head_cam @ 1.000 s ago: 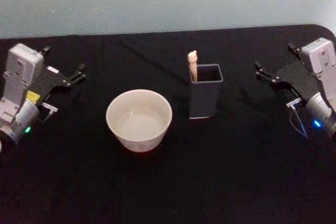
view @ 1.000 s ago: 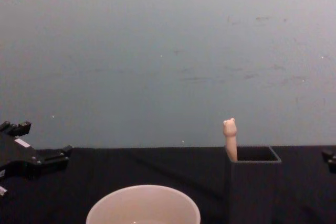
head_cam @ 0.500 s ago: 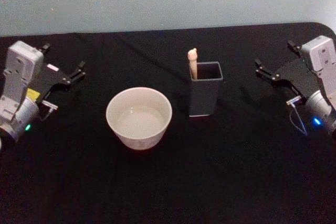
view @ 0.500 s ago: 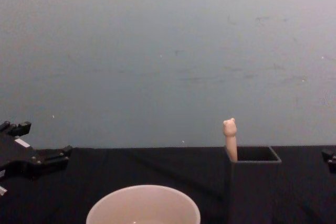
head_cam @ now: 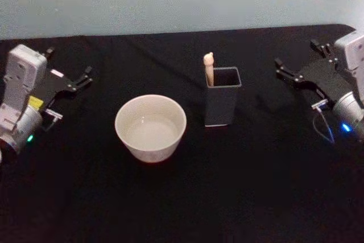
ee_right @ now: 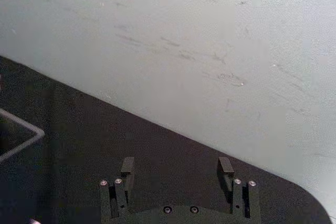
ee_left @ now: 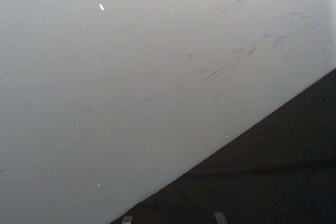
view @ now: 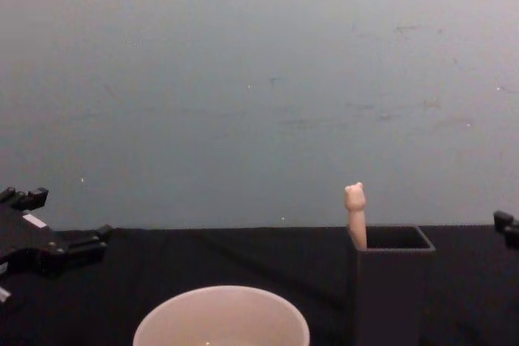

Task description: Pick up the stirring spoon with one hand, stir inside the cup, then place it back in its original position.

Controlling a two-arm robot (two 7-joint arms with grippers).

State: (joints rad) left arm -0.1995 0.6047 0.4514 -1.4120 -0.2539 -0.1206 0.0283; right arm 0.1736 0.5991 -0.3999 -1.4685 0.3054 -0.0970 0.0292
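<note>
Pre-grasp: black left gripper (head_cam: 69, 63) and black right gripper (head_cam: 296, 55) both spread wide, empty.
Slim beige-handled stirring spoon (head_cam: 209, 68) upright in dark grey square box holder (head_cam: 222, 106), well apart from either gripper; wide cream round cup (head_cam: 151, 151) nearer left gripper. Likely risks: clipping holder rim and toppling it, or off-centre pinch on knob.

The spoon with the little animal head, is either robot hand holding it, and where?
No, nothing is held. The stirring spoon stands in its dark holder, and the left hand and right hand are both open and apart from it.
</note>
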